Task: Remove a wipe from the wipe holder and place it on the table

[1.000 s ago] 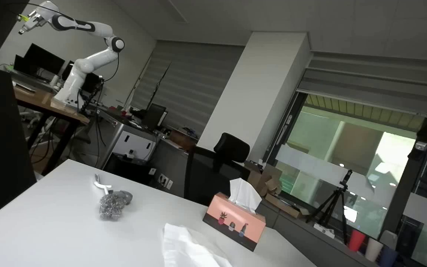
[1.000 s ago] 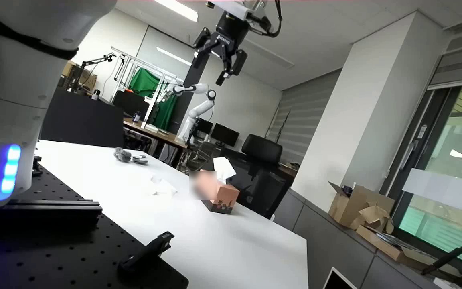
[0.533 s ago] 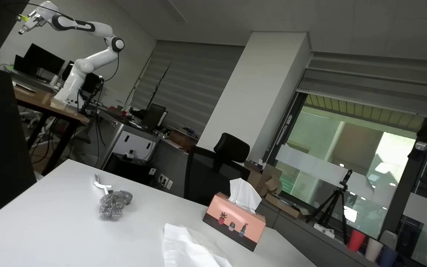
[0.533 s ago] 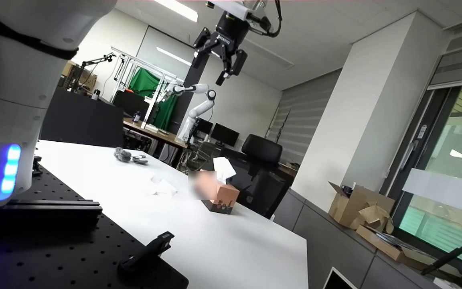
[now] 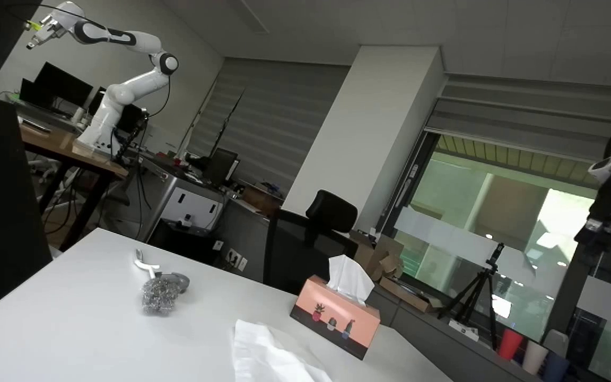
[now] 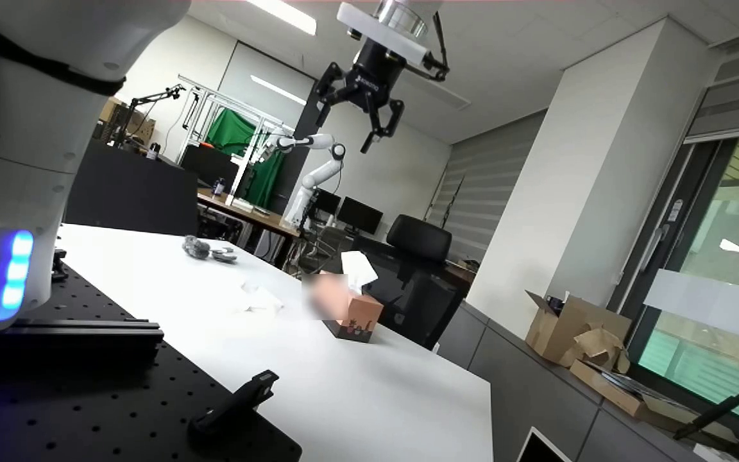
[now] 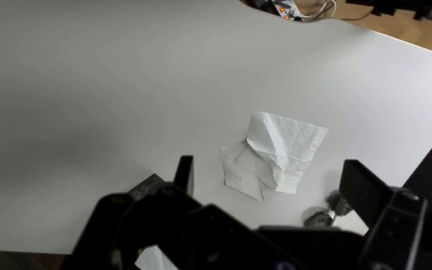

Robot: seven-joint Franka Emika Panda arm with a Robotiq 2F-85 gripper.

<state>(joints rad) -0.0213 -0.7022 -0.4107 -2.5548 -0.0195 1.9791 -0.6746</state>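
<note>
The wipe holder is a pink and dark tissue box (image 5: 334,318) on the white table; it shows in both exterior views (image 6: 362,314). A white wipe (image 5: 349,278) sticks up from its top. In the wrist view, a corner of the box (image 7: 146,185) shows beside a finger, the rest hidden by the gripper. A loose crumpled white wipe (image 7: 287,142) lies flat on the table, also in both exterior views (image 5: 271,355) (image 6: 257,300). My gripper (image 6: 345,133) is open and empty, high above the table; in the wrist view its fingers (image 7: 268,175) stand wide apart.
A grey item with a silvery scrubber (image 5: 161,292) lies on the table; it is partly behind a finger in the wrist view (image 7: 319,217). A black chair (image 6: 417,256) stands behind the table. A black clamp-like part (image 6: 235,404) sits on the black base plate (image 6: 87,398).
My gripper has moved a little down and to the right in an exterior view, and more of it shows at the right edge in an exterior view. The box and wipes have not moved.
</note>
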